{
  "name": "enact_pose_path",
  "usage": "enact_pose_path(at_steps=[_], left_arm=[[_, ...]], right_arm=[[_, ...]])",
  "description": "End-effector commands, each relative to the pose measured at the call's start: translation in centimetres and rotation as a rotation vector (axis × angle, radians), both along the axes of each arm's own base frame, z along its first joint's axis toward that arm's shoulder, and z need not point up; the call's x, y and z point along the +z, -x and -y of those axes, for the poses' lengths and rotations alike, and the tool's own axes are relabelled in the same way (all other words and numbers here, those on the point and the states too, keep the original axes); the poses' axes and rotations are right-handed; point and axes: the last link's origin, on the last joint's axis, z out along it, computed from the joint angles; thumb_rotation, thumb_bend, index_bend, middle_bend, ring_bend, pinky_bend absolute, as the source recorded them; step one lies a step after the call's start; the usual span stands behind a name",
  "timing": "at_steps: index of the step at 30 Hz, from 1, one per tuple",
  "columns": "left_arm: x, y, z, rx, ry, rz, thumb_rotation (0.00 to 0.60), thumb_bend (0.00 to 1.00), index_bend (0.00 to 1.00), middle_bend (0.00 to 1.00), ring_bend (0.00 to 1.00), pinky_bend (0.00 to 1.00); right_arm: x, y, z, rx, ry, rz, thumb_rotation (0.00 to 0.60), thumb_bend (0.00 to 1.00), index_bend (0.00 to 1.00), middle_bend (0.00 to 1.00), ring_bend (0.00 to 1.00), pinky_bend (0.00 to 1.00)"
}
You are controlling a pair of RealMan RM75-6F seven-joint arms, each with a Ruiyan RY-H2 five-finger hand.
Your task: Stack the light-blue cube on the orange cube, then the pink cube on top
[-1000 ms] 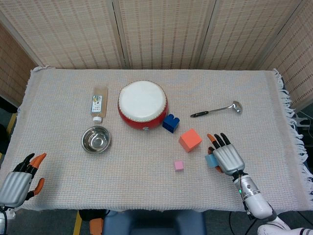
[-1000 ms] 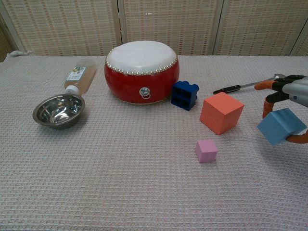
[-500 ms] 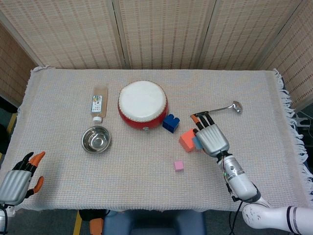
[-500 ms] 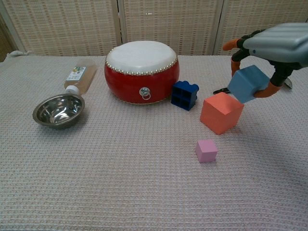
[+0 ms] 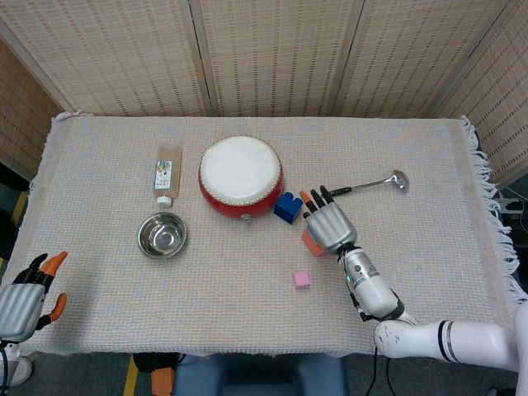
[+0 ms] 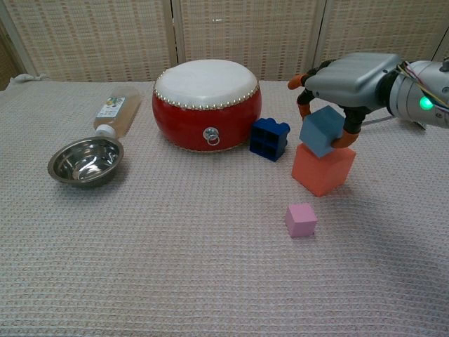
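Head view, right hand: the right hand (image 5: pixel 329 227) hangs over the orange foam cube (image 5: pixel 308 242), just right of the small dark-blue toy brick (image 5: pixel 287 206); it hides the cube it carries and most of the orange one.
Head view, left hand: the left hand (image 5: pixel 23 299) sits at the bench's near-left corner, well apart from the red drum with a white skin (image 5: pixel 241 176), fingers spread and holding nothing.
Head view, pink cube: the small pink cube (image 5: pixel 302 280) lies on the woven cloth nearer than the orange cube, untouched.

Chest view, right hand: it grips the light-blue cube (image 6: pixel 322 130) between its orange-tipped fingers (image 6: pixel 343 141), from above.
Chest view, light-blue cube: tilted, its lower corner at or just above the orange cube's top face; whether it touches I cannot tell.
Chest view, others: a steel bowl (image 6: pixel 85 161) and a lying bottle (image 6: pixel 117 110) are left of the drum.

Progress: first stacking looks close but unfinished; the cube needs levelling, setting down and releasing. The pink cube's placing remains entirely.
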Motion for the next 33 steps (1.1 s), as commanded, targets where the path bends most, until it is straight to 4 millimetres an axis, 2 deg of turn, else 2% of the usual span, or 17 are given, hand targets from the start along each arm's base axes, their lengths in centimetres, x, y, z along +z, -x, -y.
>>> enact_pose_path(at_steps=[1, 10, 24, 33], left_arm=[[-0.1, 0.0, 0.0, 0.001, 0.001, -0.001, 0.6, 0.49, 0.01, 0.12, 0.06, 0.25], [-0.4, 0.0, -0.3, 0.004, 0.01, -0.009, 0.6, 0.49, 0.01, 0.12, 0.06, 0.25], [-0.3, 0.2, -0.4, 0.01, 0.007, -0.011, 0.6, 0.49, 0.01, 0.12, 0.06, 0.25], [-0.4, 0.2, -0.4, 0.011, 0.009, -0.011, 0.6, 0.49, 0.01, 0.12, 0.06, 0.25]], right_arm=[[0.3, 0.3, -0.1, -0.001, 0.005, -0.019, 0.6, 0.14, 0.49, 0.0, 0.0, 0.0], [0.4, 1.5, -0.1, -0.028, 0.003, -0.026, 0.6, 0.14, 0.49, 0.0, 0.0, 0.0], [-0.5, 1.3, 0.4, -0.024, -0.005, -0.004, 0.6, 0.14, 0.45, 0.0, 0.0, 0.0], [-0.2, 1.2, 0.2, -0.028, 0.0, 0.001, 0.6, 0.14, 0.31, 0.0, 0.0, 0.0]])
